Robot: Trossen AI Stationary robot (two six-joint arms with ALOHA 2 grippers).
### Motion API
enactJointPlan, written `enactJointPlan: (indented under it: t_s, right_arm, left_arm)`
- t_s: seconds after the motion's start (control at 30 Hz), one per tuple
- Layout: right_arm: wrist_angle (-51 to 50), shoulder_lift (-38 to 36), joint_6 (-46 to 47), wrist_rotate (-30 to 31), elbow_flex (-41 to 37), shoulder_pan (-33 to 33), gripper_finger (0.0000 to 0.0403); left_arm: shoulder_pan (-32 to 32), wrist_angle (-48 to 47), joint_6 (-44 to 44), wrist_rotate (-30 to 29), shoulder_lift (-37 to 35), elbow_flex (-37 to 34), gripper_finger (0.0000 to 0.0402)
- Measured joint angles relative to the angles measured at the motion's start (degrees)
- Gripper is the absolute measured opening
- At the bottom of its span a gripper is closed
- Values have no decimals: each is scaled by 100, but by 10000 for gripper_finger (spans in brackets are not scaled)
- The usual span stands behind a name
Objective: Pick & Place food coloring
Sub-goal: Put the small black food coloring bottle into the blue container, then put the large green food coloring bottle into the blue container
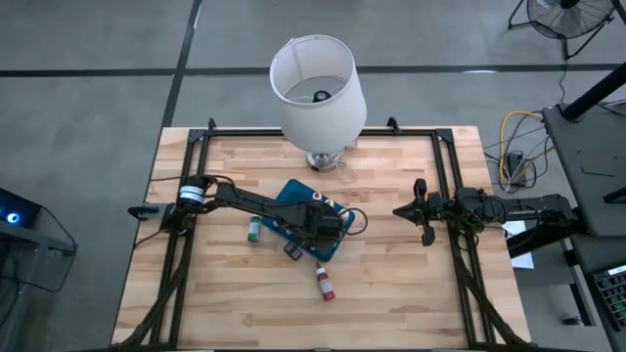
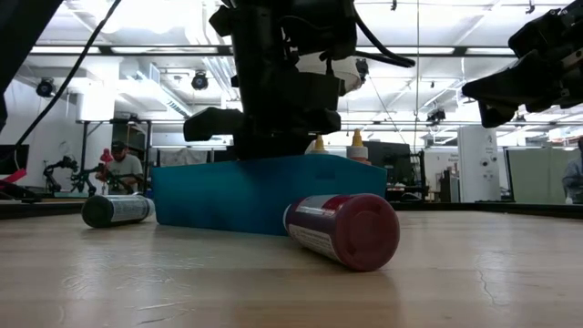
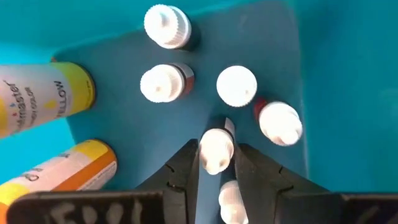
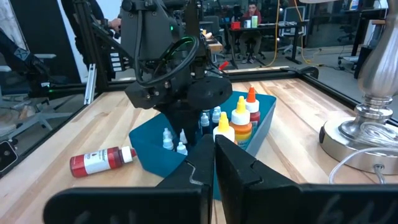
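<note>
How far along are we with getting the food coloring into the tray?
Done: several white-capped bottles stand in the teal plastic tray.
In hand: the left pincer grips one bottle's white cap inside the tray.
Left: the red bottle and green bottle lie on the wooden table.

Dark jointed left arm (image 1: pixel 245 202); white wrist band; black looping cables; angular fingers (image 3: pixel 183 171).

Wood table (image 1: pixel 391 284): tray (image 1: pixel 293 193), lamp (image 1: pixel 318 93), red bottle (image 1: pixel 324 284), green bottle (image 1: pixel 253 229).

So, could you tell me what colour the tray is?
Teal-blue tray, clearest in the right wrist view.
</note>
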Motion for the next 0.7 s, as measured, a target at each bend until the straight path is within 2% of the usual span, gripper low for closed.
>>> enactJointPlan:
  t_s: [0.7]
  right_arm:
    - [2,-2,0,0,0,0,8]
  left_arm:
    - [11,-617,-16,22,-26,557,76]
